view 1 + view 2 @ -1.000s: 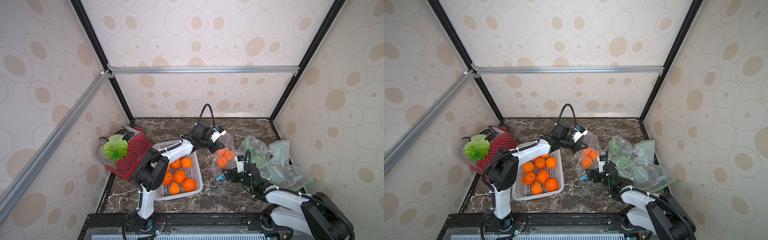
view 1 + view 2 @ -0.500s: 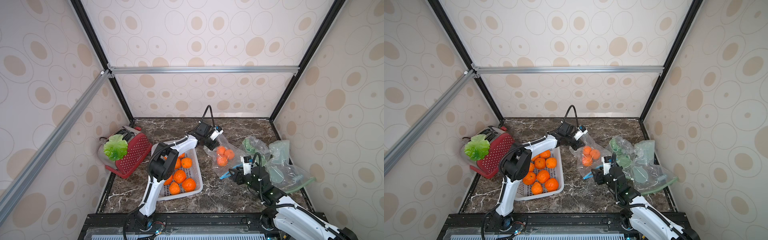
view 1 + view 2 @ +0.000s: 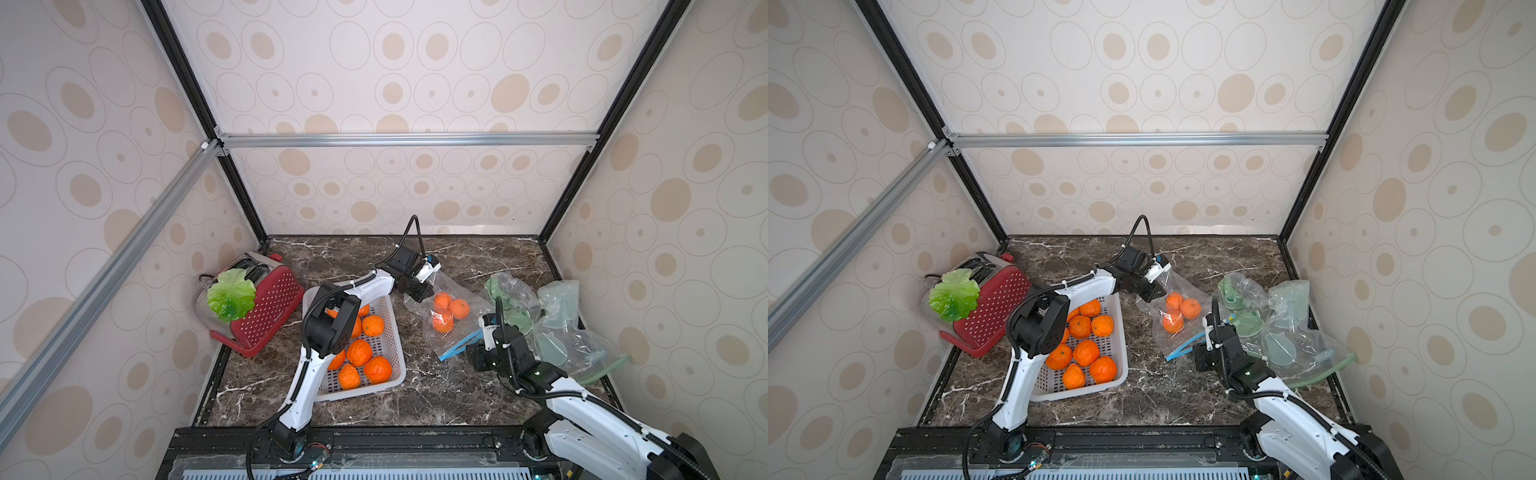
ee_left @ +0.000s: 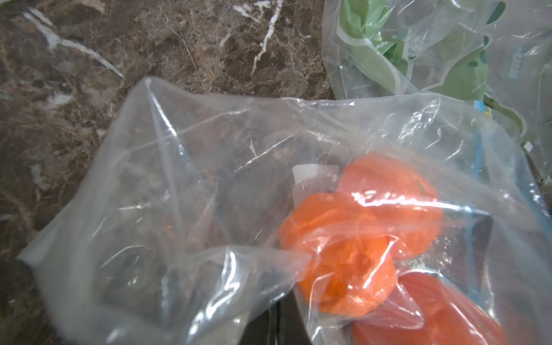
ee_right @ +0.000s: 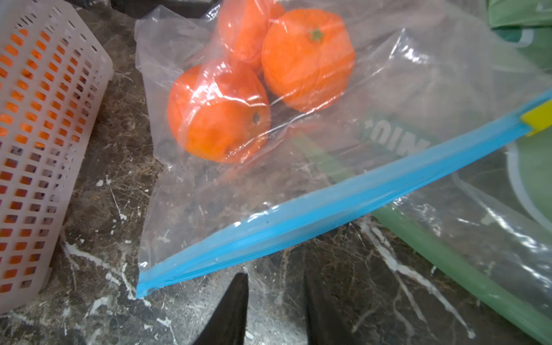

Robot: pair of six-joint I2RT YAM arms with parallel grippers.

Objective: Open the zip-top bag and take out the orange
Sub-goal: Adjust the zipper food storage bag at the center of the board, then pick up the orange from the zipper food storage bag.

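The right end effector narrowed, jaws apart; left end effector pinches zip-top bag holding three oranges.

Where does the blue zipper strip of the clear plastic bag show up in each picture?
In a top view: blue zipper strip, lower right of centre.
In a top view: lower centre.
Left wrist: perhaps a faint blue streak near that picture's right edge.
Right wrist: a diagonal band across the middle.
Shared landmark: three round oranges in the clear plastic bag.

We observe beige walls printed with tan ovals; black corner posts and aluminium rails frame them; the surface is dark brown marble, veined white; lighting is even.
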